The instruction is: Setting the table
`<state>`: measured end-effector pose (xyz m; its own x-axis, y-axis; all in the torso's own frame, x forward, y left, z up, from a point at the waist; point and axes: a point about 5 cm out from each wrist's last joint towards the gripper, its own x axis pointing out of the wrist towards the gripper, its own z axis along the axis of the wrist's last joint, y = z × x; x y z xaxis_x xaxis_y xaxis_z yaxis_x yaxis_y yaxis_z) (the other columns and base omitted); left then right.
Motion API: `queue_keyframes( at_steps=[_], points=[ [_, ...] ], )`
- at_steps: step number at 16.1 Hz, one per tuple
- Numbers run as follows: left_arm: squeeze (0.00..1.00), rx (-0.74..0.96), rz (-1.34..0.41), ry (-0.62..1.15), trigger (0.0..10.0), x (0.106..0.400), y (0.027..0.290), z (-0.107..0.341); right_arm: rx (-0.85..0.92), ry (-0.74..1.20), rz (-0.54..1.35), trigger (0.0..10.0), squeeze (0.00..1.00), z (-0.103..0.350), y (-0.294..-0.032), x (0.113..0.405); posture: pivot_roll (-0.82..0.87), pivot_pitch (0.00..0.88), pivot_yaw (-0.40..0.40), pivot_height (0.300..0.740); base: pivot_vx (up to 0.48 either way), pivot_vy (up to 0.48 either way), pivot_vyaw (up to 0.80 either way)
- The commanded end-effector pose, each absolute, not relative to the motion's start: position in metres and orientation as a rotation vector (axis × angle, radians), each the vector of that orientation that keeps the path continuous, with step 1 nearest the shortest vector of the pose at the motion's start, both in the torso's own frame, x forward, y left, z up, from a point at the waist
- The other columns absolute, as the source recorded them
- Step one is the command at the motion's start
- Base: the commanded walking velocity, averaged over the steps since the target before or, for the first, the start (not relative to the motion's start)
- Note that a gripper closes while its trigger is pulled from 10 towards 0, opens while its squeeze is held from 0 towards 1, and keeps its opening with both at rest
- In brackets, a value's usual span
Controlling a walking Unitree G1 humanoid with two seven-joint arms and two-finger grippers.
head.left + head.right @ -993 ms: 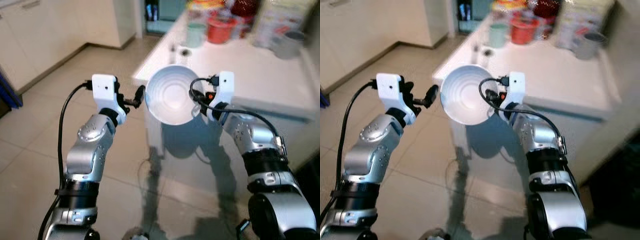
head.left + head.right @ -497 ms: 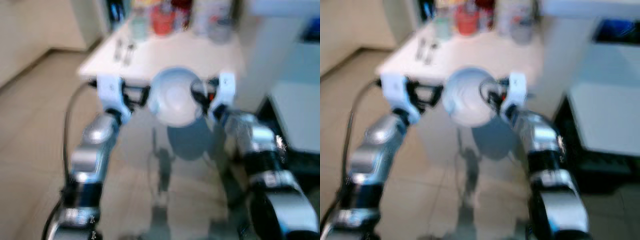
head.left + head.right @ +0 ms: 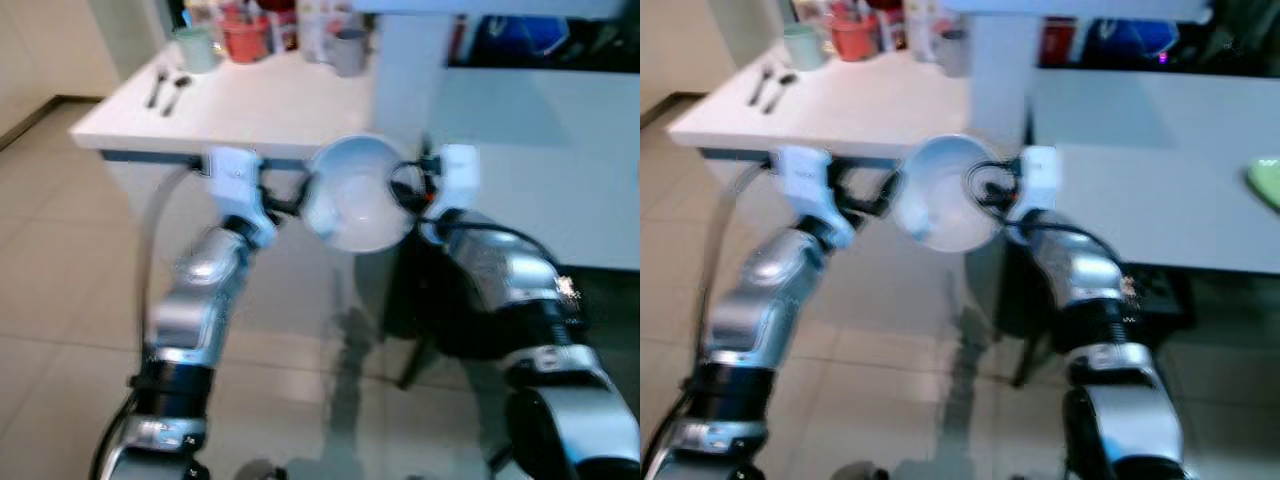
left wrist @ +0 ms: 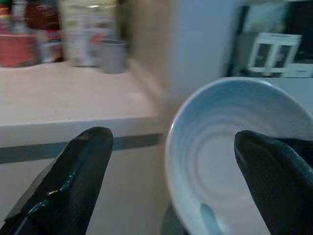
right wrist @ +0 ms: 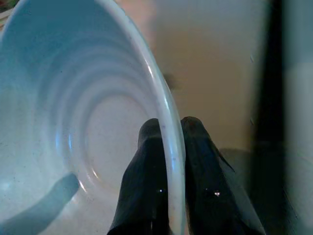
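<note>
While it hangs in the air before the robot:
Bowl: white, ribbed, tilted, just short of the white table.
Right gripper: pinching the bowl's rim.
Left gripper: fingers spread, beside the bowl.
Table: spoons, red pot.

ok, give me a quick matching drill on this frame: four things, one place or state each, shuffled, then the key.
Things:
1. bowl
2. left gripper
3. cutlery
4. red container

Places or states:
A. lying on the white table's near corner
B. open beside the bowl
C. at the table's far end, among bottles
D. rim pinched between the right gripper's fingers, in the air

Pairs: 1-D, 2-B, 3-A, 4-C
</note>
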<state>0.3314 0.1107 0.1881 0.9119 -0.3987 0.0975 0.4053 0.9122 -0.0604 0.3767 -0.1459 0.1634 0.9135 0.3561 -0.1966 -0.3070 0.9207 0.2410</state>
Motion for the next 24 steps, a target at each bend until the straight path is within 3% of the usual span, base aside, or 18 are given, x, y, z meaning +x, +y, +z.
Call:
queue_keyframes(
  at_steps=[1,6,24],
  points=[
    [0.00,-0.053,-0.388,-0.099,10.0,0.333,0.120,0.193,0.216,0.190,0.374,10.0,0.00,0.176,-0.137,0.379,0.04,0.000,0.064,0.740,0.000,-0.480,0.00],
    [0.00,-0.025,-0.393,-0.095,10.0,0.334,0.118,0.193,0.209,0.187,0.378,10.0,0.00,0.175,-0.136,0.379,0.04,0.000,0.067,0.740,0.000,-0.472,0.00],
    [0.00,0.030,-0.413,-0.113,10.0,0.334,0.110,0.192,0.174,0.175,0.383,10.0,0.00,0.176,-0.138,0.377,0.03,0.000,0.063,0.740,0.347,-0.293,0.00]
  ],
)
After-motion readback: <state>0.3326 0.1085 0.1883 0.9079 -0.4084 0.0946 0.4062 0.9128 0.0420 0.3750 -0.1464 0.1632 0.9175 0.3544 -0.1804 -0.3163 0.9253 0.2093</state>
